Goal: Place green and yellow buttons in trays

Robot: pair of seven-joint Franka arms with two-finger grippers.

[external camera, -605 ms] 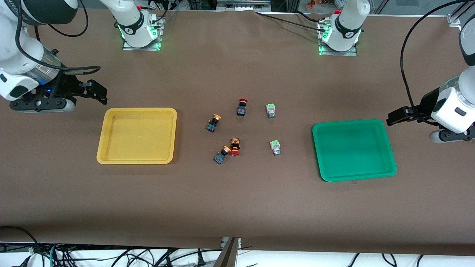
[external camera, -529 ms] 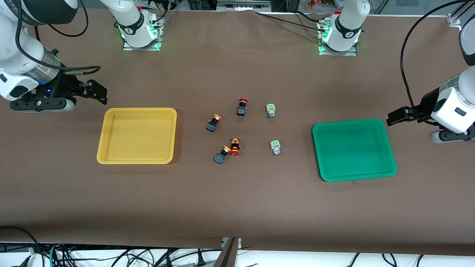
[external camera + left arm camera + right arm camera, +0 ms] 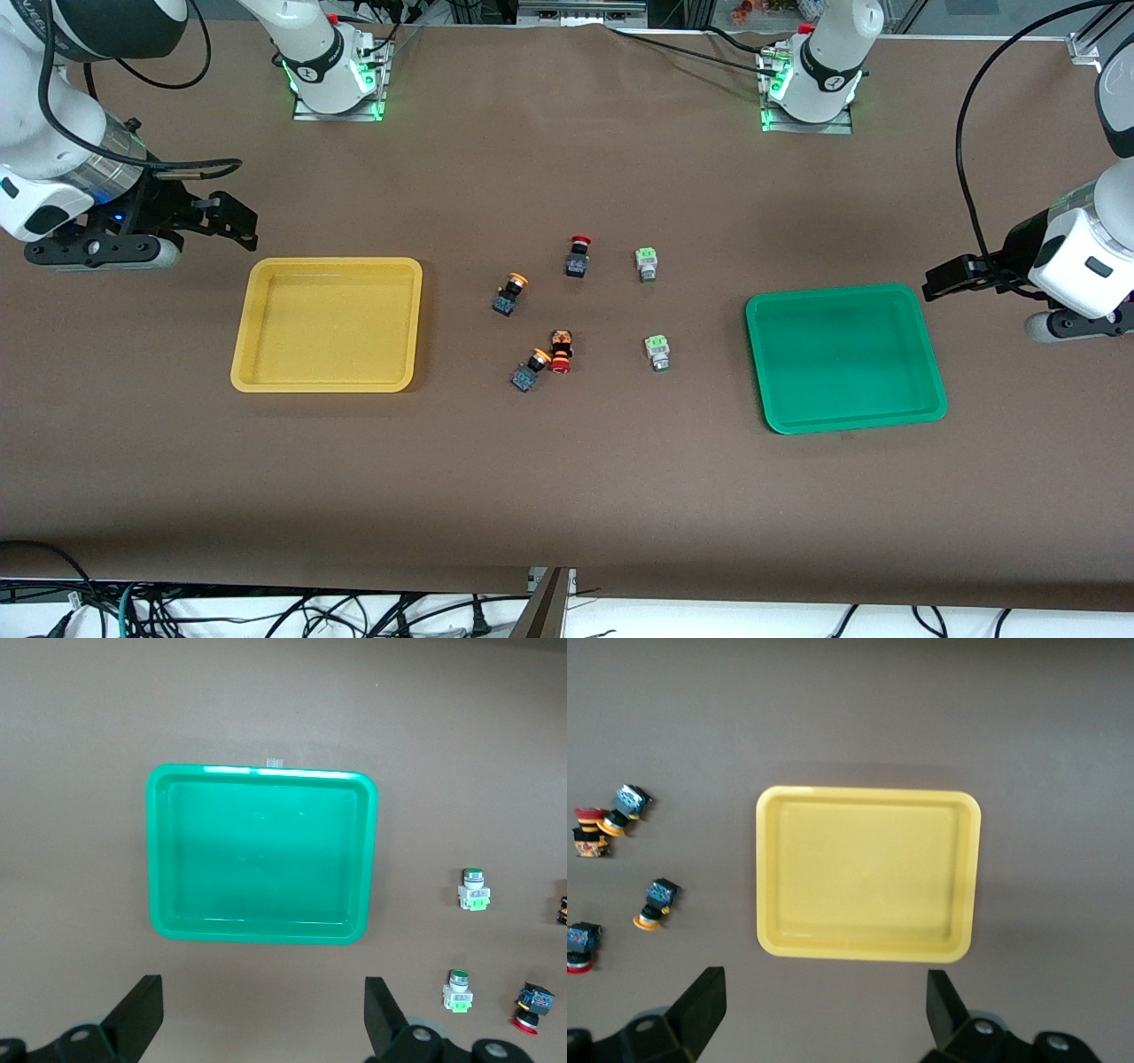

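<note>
Two green buttons (image 3: 647, 263) (image 3: 656, 352) lie on the table beside the green tray (image 3: 833, 291). Two yellow buttons (image 3: 510, 295) (image 3: 531, 369) lie toward the yellow tray (image 3: 326, 262). Both trays hold nothing. My left gripper (image 3: 941, 282) hangs open over the bare table at the green tray's outer end. Its wrist view shows the gripper (image 3: 263, 1010), the green tray (image 3: 261, 771) and the green buttons (image 3: 474, 890) (image 3: 458, 989). My right gripper (image 3: 232, 219) hangs open over the table by the yellow tray's outer corner. Its wrist view shows the gripper (image 3: 826, 1005), the yellow tray (image 3: 868, 795) and the yellow buttons (image 3: 653, 904) (image 3: 622, 809).
Two red-capped black buttons (image 3: 578, 256) (image 3: 561, 351) lie among the others. The nearer one touches the nearer yellow button. Brown table surface surrounds the trays. The arm bases (image 3: 332, 80) (image 3: 811, 84) stand at the table's back edge.
</note>
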